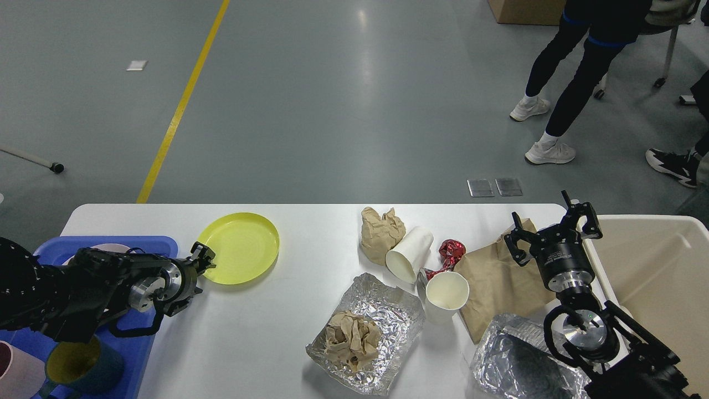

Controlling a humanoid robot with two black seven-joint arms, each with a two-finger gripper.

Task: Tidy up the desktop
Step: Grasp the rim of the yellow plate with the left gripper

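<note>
The white desktop [260,338] carries a yellow plate [241,247], a crumpled brown paper [380,228], a paper cup on its side [411,252], a red foil wrapper [451,249], an upright paper cup [446,295], a flat brown paper bag [496,285], a foil sheet [388,310] with a paper wad [352,339] on it, and a foil tray [518,363]. My left gripper [195,276] is open, its upper finger at the plate's left rim. My right gripper [553,231] hangs open over the bag's far right corner.
A blue tray [119,244] at the left edge holds a pink plate and mugs [83,366], partly under my left arm. A beige bin [659,277] stands off the table's right end. People stand on the floor beyond the far right.
</note>
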